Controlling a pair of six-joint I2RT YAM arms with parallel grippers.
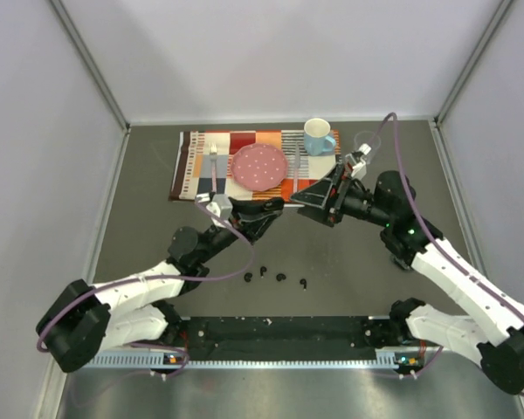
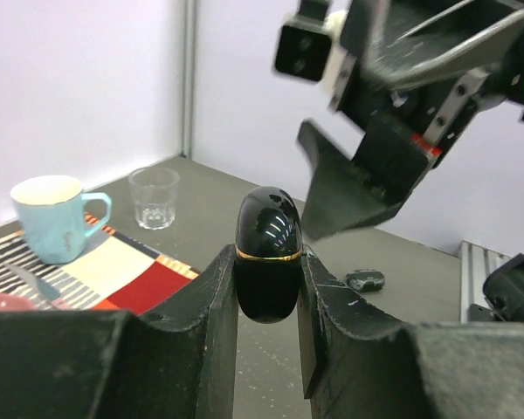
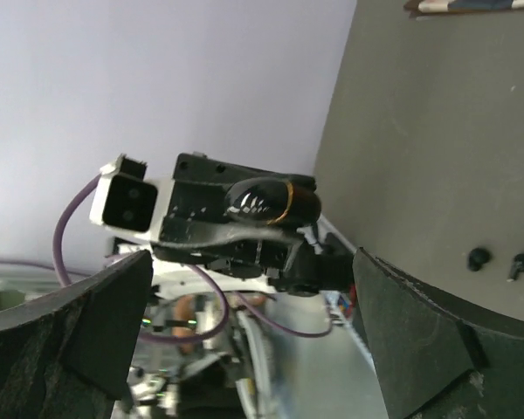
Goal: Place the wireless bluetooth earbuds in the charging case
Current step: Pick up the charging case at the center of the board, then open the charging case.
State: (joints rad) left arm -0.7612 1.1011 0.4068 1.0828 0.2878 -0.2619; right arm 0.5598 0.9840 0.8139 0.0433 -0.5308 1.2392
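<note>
My left gripper [image 2: 268,292] is shut on a glossy black oval charging case [image 2: 268,249] with a gold band. It holds the case closed and upright above the table. In the top view this gripper [image 1: 271,209] is mid-table, facing my right gripper [image 1: 303,201], which is open and empty a short way from the case. The right wrist view shows the held case [image 3: 271,202] between its wide-open fingers [image 3: 410,340]. Several tiny black earbuds [image 1: 248,278] [image 1: 263,271] [image 1: 281,278] [image 1: 303,283] lie in a row on the table in front of the grippers. Two of the earbuds [image 3: 479,257] show in the right wrist view.
A second small dark case [image 2: 365,280] lies on the table past the held one. A striped placemat [image 1: 192,161] at the back carries a pink plate [image 1: 259,166], fork, knife and blue mug [image 1: 317,135]. A clear glass [image 2: 154,197] stands beside it.
</note>
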